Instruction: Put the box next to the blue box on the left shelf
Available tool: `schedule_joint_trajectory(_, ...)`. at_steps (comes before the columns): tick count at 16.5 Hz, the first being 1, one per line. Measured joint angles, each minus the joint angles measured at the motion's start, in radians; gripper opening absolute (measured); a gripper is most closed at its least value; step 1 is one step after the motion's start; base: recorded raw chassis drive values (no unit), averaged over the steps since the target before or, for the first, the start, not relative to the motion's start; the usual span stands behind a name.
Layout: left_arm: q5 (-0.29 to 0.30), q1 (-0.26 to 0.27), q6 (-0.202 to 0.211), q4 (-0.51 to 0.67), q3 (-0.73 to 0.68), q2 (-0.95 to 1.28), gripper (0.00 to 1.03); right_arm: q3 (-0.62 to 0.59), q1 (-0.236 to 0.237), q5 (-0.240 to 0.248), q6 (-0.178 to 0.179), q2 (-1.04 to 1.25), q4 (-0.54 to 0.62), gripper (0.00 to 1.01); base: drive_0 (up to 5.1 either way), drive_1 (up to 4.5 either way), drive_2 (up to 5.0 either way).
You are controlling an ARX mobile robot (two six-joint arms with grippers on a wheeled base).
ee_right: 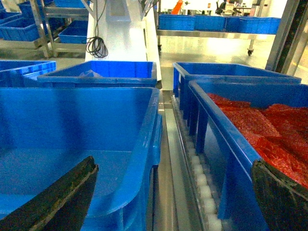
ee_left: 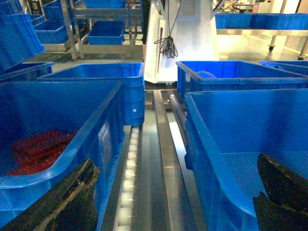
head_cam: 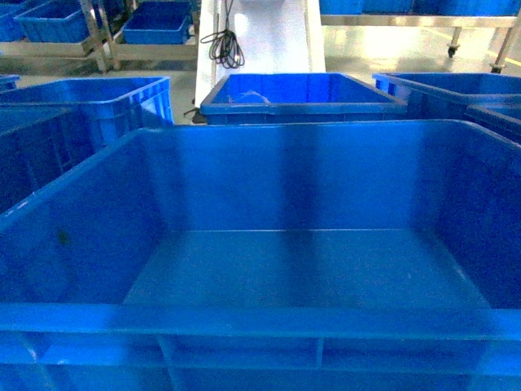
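a large open blue box (head_cam: 309, 269) fills the head view, close to the camera, its ribbed near rim across the bottom and its glossy floor bare. past its far wall sits another blue crate (head_cam: 301, 96), with more blue crates to the left (head_cam: 89, 102) and right (head_cam: 444, 90). behind them stands a white machine column (head_cam: 260, 37) with a coiled black cable (head_cam: 226, 47) hanging on it, and metal shelves (head_cam: 98, 37) holding more blue bins at the far left. in the left wrist view, the left end effector (ee_left: 173, 202) has its two dark fingers (ee_left: 62, 202) spread wide, one at each lower corner, with the box's left wall and a roller track (ee_left: 129, 178) between them; a neighbouring crate holding red packets (ee_left: 38, 151) stands just left of the track. in the right wrist view, the right end effector (ee_right: 168, 197) is likewise spread wide, straddling the box's right wall (ee_right: 144, 144) and a second roller track (ee_right: 199, 183); just right of it stands a crate full of red packets (ee_right: 269, 130). neither end effector is seen gripping anything.
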Motion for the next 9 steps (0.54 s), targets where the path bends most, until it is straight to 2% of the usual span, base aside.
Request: schedule_joint_trajectory(9,0.000,0.000,0.000,0.000,0.000,0.000,0.98,0.000,0.000,0.000,0.000,0.000,0.000,0.98,0.0,0.00,0.0)
